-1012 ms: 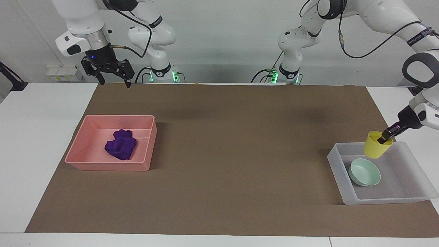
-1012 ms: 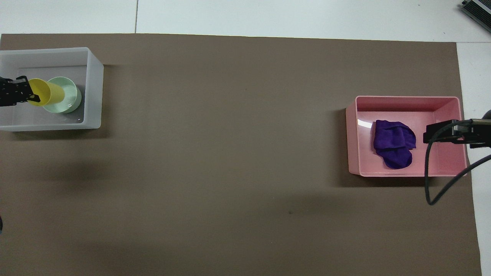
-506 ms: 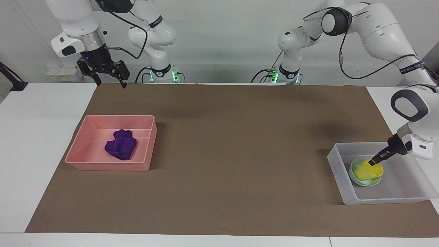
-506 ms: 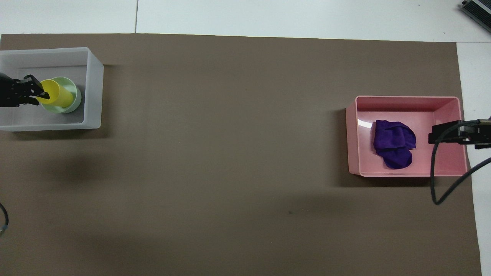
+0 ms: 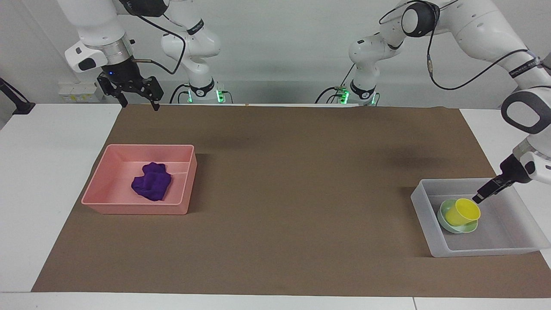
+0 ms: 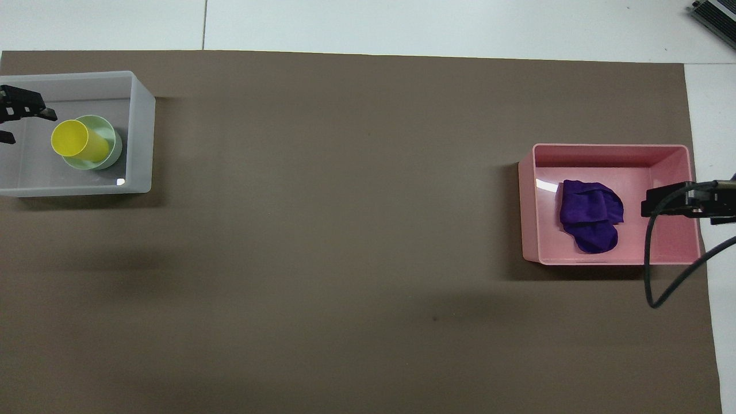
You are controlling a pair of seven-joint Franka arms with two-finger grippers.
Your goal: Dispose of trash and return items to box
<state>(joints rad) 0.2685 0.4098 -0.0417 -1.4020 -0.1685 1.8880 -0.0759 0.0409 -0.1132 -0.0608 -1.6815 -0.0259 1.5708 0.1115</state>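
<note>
The yellow cup (image 5: 462, 212) sits tilted in the green bowl (image 5: 456, 223) inside the clear box (image 5: 434, 245); the left gripper (image 5: 479, 198), jaws wide, could topple it while retreating, while the right gripper (image 5: 137, 101) waits open, purple cloth (image 5: 151, 186) binned

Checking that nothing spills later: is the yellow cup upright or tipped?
Tipped. The yellow cup leans inside the mint bowl in the translucent box, mouth angled sideways.

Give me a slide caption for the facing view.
Yellow cup sits in mint bowl inside clear box; open left gripper beside it; purple cloth in pink tray.
</note>
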